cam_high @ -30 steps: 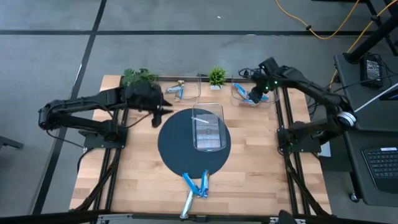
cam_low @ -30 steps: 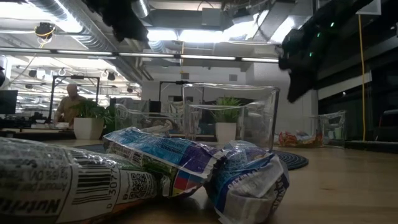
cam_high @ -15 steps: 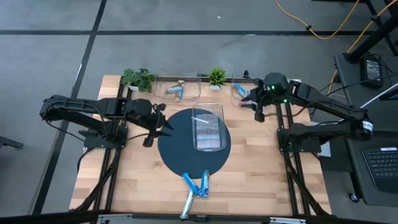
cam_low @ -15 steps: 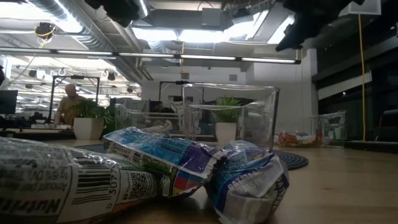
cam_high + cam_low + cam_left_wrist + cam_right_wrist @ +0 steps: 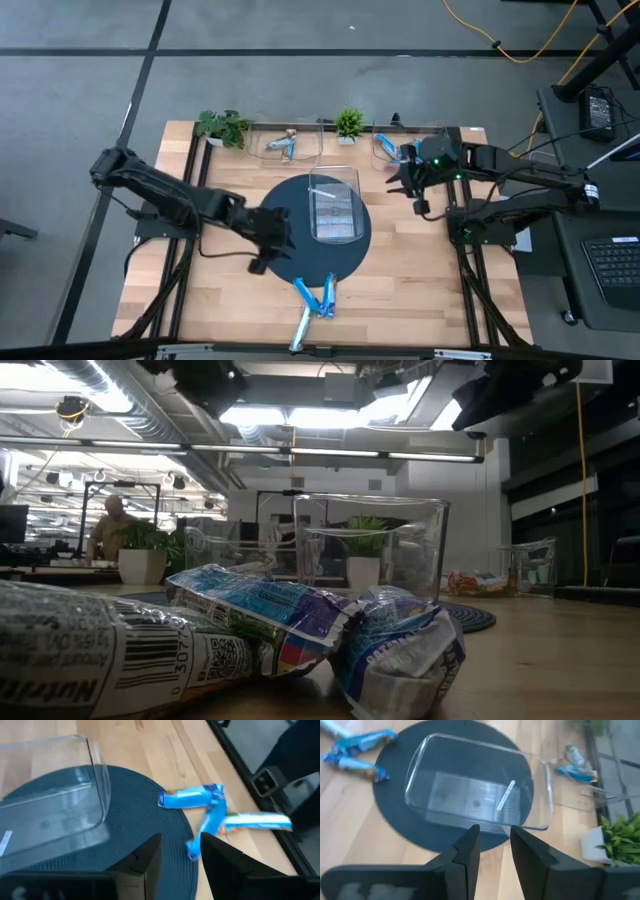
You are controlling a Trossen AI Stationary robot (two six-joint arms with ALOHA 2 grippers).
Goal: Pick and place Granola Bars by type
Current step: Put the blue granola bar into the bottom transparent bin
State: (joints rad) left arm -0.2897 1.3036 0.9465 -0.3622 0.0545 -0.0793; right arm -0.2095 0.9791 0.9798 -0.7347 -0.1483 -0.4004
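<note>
The left gripper hangs over the near-left edge of the round dark mat, its fingers a little apart and holding nothing. The loose granola bars lie in a small heap just off the mat's near edge, touching each other. Because they overlap, the fingers could pinch two at once, or push the heap away. The right gripper waits past the mat's far-right side, fingers slightly apart, also holding nothing.
</note>
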